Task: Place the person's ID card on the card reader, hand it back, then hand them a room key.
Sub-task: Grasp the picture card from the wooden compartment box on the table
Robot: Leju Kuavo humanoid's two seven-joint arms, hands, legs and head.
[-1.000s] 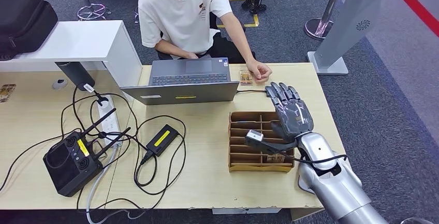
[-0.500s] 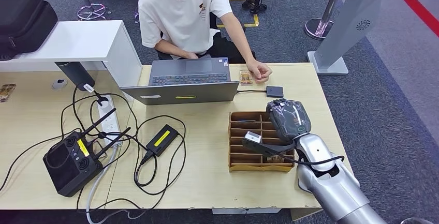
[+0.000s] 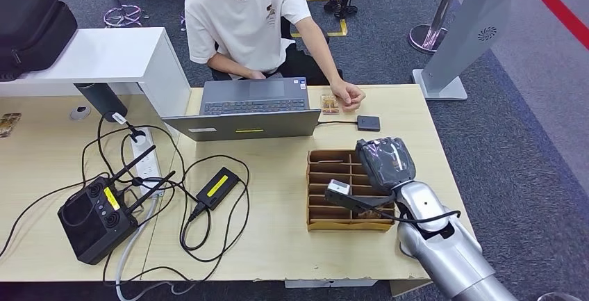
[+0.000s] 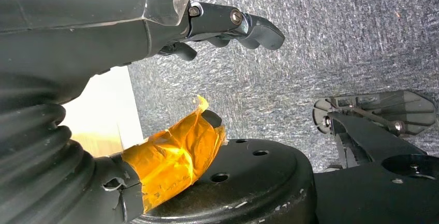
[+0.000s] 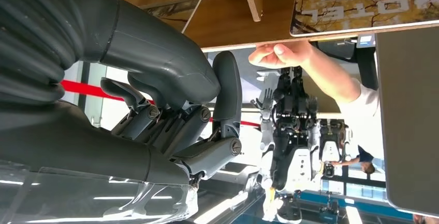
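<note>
Judging from how things lie, the task looks near its last leg — the person's hand rests beside a small brown card on the far side of the tabletop, prob. the ID already back with them, though I can't confirm that. The black reader sits bare just beside it, cabled to the laptop. What's left, as I read it: pick a room key and hand it over. The right robot hand hangs over the far right corner of the brown divided tray, fingers curled down and in; nothing seen in them, so no key taken yet. A key card lies in a tray slot — glossy, autumn-tree print, pale lettering. The left robot hand hangs by the floor, fingers loosely apart, holding nothing.
</note>
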